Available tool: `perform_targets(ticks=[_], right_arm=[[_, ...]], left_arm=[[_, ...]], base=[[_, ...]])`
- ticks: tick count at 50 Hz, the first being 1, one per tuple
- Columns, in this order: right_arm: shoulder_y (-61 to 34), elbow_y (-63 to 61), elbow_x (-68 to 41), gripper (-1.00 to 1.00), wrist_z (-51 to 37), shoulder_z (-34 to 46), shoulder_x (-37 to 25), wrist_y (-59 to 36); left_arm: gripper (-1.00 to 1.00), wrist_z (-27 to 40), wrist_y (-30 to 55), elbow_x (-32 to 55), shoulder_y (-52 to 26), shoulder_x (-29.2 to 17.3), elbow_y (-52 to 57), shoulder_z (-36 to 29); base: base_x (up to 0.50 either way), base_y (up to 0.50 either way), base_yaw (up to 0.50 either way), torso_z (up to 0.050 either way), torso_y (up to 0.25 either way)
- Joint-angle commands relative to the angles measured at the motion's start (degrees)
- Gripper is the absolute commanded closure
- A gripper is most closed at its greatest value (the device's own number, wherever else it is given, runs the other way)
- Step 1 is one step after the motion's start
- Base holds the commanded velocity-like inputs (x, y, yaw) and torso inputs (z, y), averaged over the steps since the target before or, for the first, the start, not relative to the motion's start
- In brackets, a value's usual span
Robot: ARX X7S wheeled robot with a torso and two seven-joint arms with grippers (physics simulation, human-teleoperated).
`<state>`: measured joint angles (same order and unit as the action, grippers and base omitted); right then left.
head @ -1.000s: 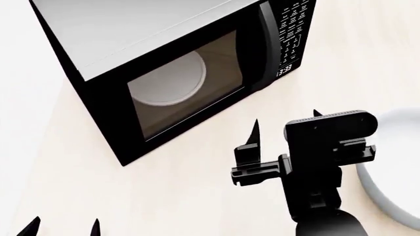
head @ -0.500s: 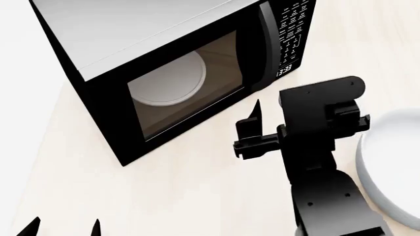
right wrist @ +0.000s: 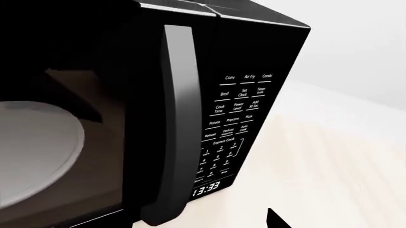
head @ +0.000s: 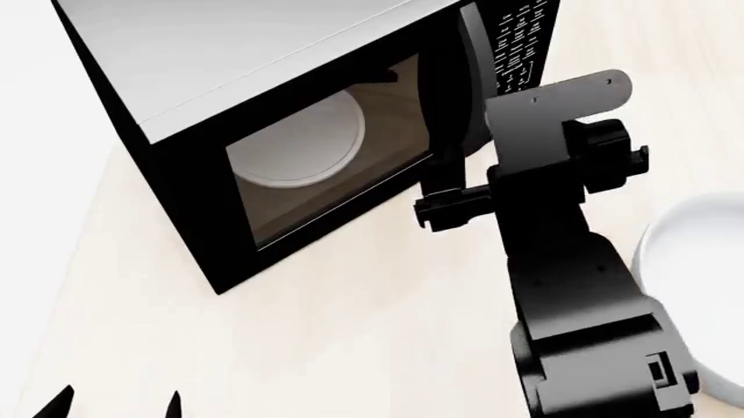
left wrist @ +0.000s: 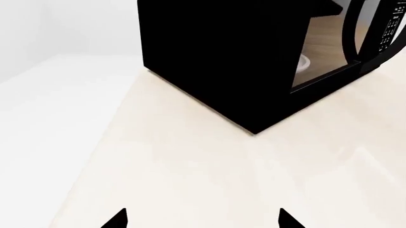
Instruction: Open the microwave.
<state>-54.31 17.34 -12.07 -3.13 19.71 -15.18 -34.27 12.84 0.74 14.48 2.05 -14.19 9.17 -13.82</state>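
Here the microwave [head: 291,131] sits at the bench's [head: 291,348] far left corner, door shut. Only the right wrist view reveals its handle [right wrist: 174,128] and clock [right wrist: 206,189]. The right gripper's [head: 465,187] opening is hidden; the left gripper [left wrist: 203,219] stands wide. Pale bench, white surroundings.

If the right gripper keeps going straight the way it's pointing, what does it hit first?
Most likely the door handle of the microwave. The right wrist view looks straight at that handle, with the keypad just beside it. How much gap remains is hard to judge.
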Motion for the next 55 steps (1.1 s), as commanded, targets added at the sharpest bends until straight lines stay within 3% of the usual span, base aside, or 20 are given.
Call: perform_targets(ticks=[1, 39, 40, 55], right_arm=[[-5.0, 8.8, 1.2, -1.0, 0.9, 1.4, 1.6, 2.1], [-16.2, 36.4, 2.7, -1.0, 3.1, 3.1, 6.9, 14.8], [-16.2, 36.1, 2.6, 1.0, 3.1, 3.1, 6.9, 14.8], [-7.3, 13.6, 0.3, 1.0, -0.4, 2.0, 3.8, 3.6]], left_arm=[[-1.0, 0.1, -0.1, 1.3, 0.1, 0.0, -0.7, -0.5], [-1.0, 0.8, -0.8, 0.8, -0.4, -0.2, -2.3, -2.3], [-1.0, 0.8, -0.8, 0.9, -0.5, -0.3, -2.3, -2.3], [-1.0, 1.2, -0.9, 1.1, 0.0, -0.8, -1.4, -2.7]], base=[[0.0, 0.0, 0.0, 0.0, 0.0], [0.0, 0.0, 0.0, 0.0, -0.001], [0.0, 0.0, 0.0, 0.0, 0.0], [0.0, 0.0, 0.0, 0.0, -0.001]])
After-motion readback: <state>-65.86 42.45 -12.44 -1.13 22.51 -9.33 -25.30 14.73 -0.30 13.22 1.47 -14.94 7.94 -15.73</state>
